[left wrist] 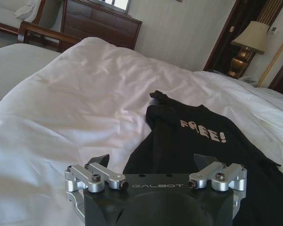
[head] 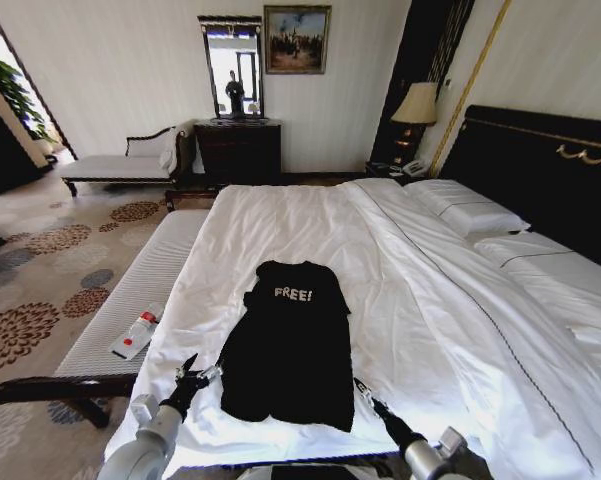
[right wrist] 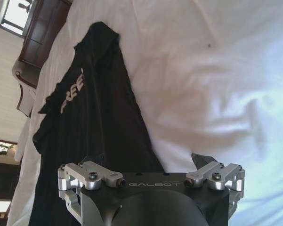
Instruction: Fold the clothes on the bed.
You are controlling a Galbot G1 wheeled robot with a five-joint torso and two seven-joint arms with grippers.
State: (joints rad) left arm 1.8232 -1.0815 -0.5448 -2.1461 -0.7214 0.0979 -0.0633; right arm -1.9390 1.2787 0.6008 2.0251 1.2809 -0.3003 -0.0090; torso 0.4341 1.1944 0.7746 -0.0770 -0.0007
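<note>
Lying flat near the foot of the white-sheeted bed (head: 400, 280), the black fabric FREE! T-shirt (head: 288, 340) is flanked at its hem corners by left gripper (head: 198, 374) and right gripper (head: 365, 392), fingers spread open, presumably for grasping.

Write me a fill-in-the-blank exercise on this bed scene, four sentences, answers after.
1. The T-shirt lying on the bed is ____ in colour.
2. The white lettering on its chest reads ____.
3. The left gripper and the right gripper both have ____ fingers.
4. The long bench stands on the robot's ____ side.

Answers: black; FREE!; open; left
</note>
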